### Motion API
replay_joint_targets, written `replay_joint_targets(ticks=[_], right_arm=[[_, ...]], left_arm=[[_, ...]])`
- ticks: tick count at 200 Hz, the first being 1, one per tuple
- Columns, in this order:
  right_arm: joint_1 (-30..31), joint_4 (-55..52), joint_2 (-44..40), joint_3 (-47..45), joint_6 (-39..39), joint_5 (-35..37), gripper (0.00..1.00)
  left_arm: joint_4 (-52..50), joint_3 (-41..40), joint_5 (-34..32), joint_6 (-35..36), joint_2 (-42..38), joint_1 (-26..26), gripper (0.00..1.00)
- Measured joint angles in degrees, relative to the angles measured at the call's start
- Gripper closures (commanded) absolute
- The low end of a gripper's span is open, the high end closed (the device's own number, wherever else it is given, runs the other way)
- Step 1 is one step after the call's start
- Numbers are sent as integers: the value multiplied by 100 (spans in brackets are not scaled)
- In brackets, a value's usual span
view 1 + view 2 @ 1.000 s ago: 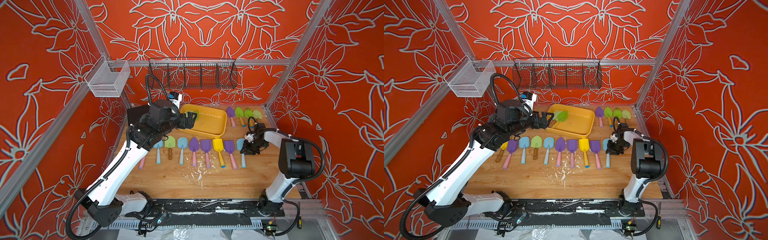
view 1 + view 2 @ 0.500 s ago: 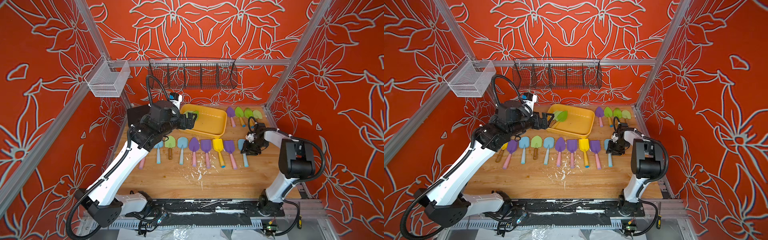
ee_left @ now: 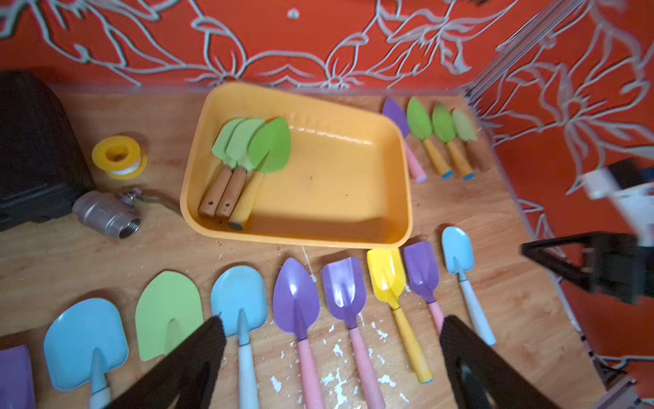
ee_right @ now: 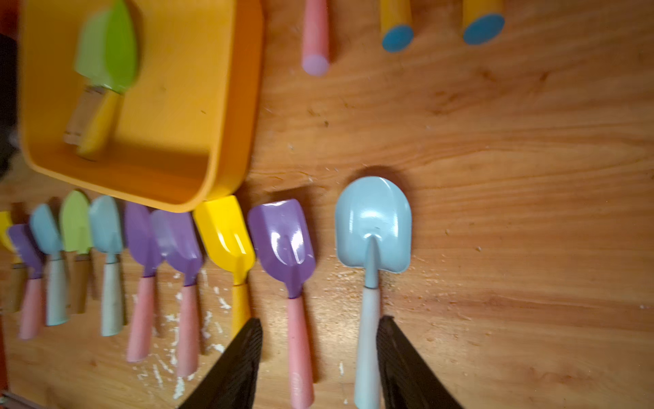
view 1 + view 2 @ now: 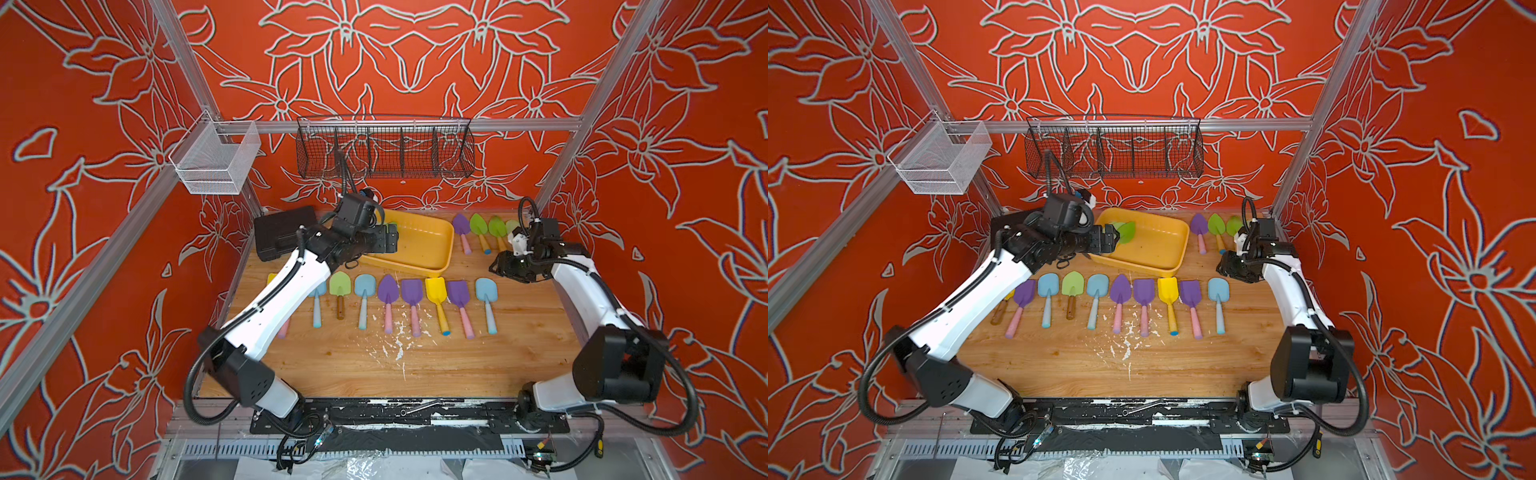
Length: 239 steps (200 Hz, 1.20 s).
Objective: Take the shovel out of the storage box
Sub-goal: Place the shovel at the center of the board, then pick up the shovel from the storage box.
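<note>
The storage box (image 5: 432,239) (image 5: 1167,245) is a yellow-orange tub at the back of the table. Three green shovels (image 3: 269,145) (image 5: 1127,232) (image 4: 108,46) lie side by side at its left end, two with brown handles and one with a yellow handle. My left gripper (image 5: 392,241) (image 5: 1112,242) (image 3: 329,329) hovers wide open and holding nothing above that end of the box. My right gripper (image 5: 503,270) (image 5: 1228,268) (image 4: 318,325) is open, raised above the table right of the box. A light blue shovel (image 4: 373,226) (image 5: 486,289) lies free below it.
A row of coloured shovels (image 5: 411,291) lies in front of the box, and several more shovels (image 5: 480,226) lie at its right. A black case (image 5: 282,232), a yellow tape roll (image 3: 116,155) and a metal valve (image 3: 102,214) sit left of the box. Wire baskets (image 5: 384,149) hang on the back wall.
My right gripper has opened, let go of the light blue shovel at the row's right end, and drawn back from it. The left gripper has moved a little to the right.
</note>
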Motion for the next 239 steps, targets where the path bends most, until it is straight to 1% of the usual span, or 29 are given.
replay_joint_targets(ticks=[16,30,42,59,80,92,98,115,146,178,208,239], right_arm=[[11,57,-332,0,166,-348,35],[44,98,-527,2,319,-616,32],[116,96,-616,11,457,-780,30],[302,146,-717,9,634,-968,24],[623,299,-907,9,887,-1117,23],[811,374,-1014,9,1012,-1132,23],[909,417,-1069,9,1071,-1141,23],[1158,551,-1180,-4,1228,-1156,23],[1432,754,-1290,-173,1460,-1156,23],[1541,791,-1276,-297,1589,-1154,23],[1576,807,-1263,-299,1615,-1154,23],[1668,828,-1154,-299,1659,-1152,23]], left_arm=[[-463,638,-81,85,678,17,10],[-793,1237,-162,153,1261,35,13],[-1062,1735,-240,238,1757,61,14],[-1303,2225,-343,365,2317,94,14],[-1602,2811,-428,485,3016,162,18],[-1773,3195,-457,535,3436,234,28],[-1853,3379,-457,573,3630,278,31],[-1976,3755,-424,608,4100,437,32],[-2065,3906,-415,750,4470,678,33],[-2065,3956,-313,903,4520,787,43],[-1982,3976,-76,1001,4564,820,46],[-1875,4076,-63,1043,4763,837,50]])
